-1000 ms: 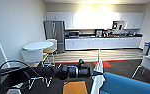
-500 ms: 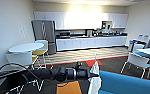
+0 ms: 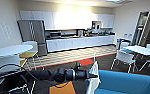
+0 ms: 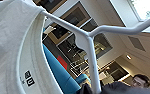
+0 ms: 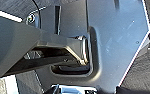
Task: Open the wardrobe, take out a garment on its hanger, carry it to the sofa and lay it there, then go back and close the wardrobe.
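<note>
The big bright blue upholstered sofa sits low at the robot's right front, its padded edge just beside the hanging cloth. The plain white short-sleeved T-shirt dangles from the end of the black left arm, whose left tool reaches in from the left; the shirt hangs close to the sofa's near edge and is not yet laid on it. From the left wrist the shirt's ribbed round collar fills the near side, draped on the slim white plastic hanger, whose stem runs down towards the tool. I judge the tool is clamped on that stem, since the hanger is carried in the air, though the fingers themselves are hidden. The right tool is open.

What could go wrong: the hold is on a thin, smooth stem, so a sharp turn may swing the shirt, twist the hanger, or slide the collar off one shoulder. The loose hem could also drag on the sofa's edge and bunch up before it is placed.

A small dark neck label is printed inside the collar; its marks are too small to read
</note>
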{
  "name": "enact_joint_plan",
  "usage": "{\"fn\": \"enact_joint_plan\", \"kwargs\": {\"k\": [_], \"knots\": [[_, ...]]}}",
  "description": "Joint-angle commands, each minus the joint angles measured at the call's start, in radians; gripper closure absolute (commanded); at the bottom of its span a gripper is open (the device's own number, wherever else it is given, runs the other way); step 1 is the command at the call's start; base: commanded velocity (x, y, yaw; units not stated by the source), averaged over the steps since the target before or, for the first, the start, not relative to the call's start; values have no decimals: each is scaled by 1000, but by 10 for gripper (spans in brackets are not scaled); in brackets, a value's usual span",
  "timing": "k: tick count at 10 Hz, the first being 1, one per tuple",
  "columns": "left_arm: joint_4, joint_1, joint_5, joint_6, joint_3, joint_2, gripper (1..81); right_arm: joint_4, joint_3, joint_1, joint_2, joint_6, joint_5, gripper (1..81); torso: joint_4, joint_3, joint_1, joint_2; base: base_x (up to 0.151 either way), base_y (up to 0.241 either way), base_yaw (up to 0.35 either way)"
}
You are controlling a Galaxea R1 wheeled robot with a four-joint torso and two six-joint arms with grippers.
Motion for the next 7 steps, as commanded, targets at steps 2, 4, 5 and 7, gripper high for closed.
{"fn": "enact_joint_plan", "kwargs": {"k": [2,4,5,7], "knots": [[45,-165,-42,18,73,-63,811,-1,9,29,10,-1,-40,10,0,0,0,0,0,0,-261],[48,-165,-42,18,108,-97,811,-4,7,23,9,-4,-41,10,0,0,0,0,0,0,-261],[48,-165,-42,18,117,-105,811,-7,6,20,7,-4,-40,10,0,0,0,0,0,0,-261],[50,-165,-42,18,130,-110,811,-4,4,26,4,-4,-38,10,0,0,0,0,0,0,-261]]}}
